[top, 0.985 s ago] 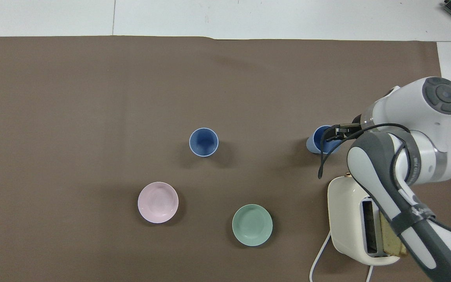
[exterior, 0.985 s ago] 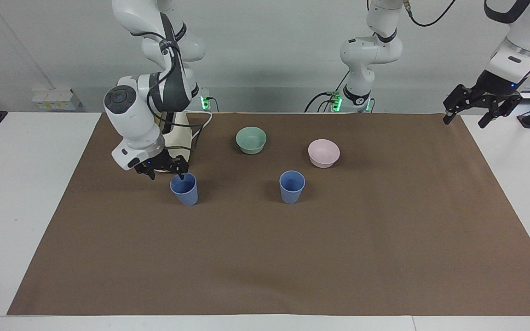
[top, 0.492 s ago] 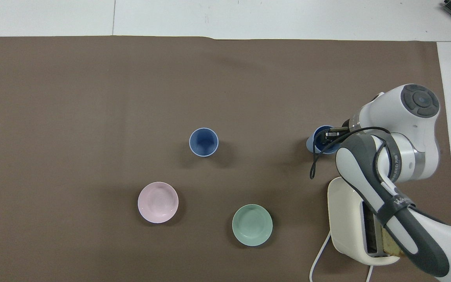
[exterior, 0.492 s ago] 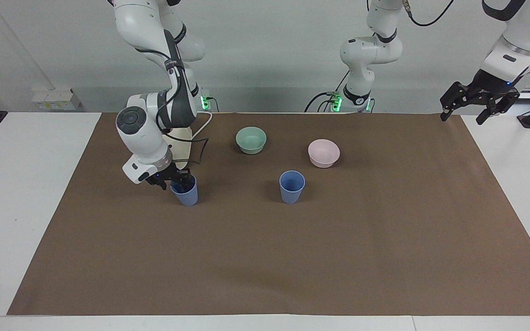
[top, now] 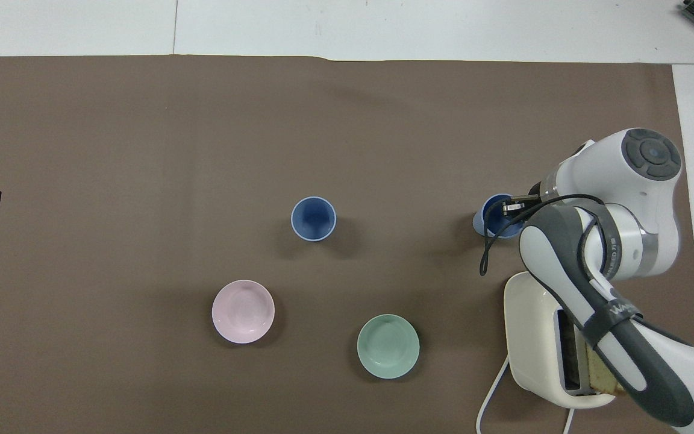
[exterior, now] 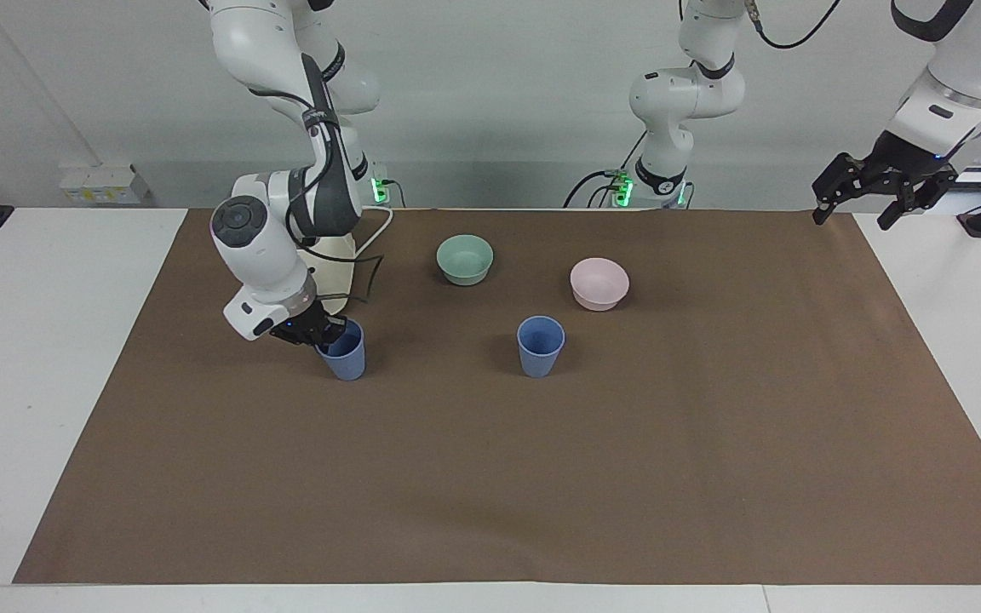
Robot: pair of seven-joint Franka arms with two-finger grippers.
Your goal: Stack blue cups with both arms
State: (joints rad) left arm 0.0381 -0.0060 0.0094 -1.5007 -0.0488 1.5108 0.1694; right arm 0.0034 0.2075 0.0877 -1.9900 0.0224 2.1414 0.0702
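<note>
- Gripping looks to be the step in hand: the right gripper (exterior: 318, 330) sits at the rim of the blue cup (exterior: 344, 352) by the toaster (top: 543, 337), at its 10 o'clock; whether its fingers have closed on the wall, I cannot tell.
- Second blue cup (exterior: 540, 345) stands mid-cloth, at 5 o'clock from the mint-green bowl (exterior: 465, 259).
- Left gripper (exterior: 880, 186) waits, spread, over the cloth's edge.
- Next: lift straight up, carry over the other cup.

white counter (exterior: 48, 358) with a big brown mat (exterior: 542, 477) on it. sitting on the mat: two blue cups (exterior: 540, 346) (exterior: 343, 350), both upright, a mint-green bowl (exterior: 465, 259), a pale pink bowl (exterior: 599, 283), and a cream toaster (top: 543, 337) at the right arm's end.
</note>
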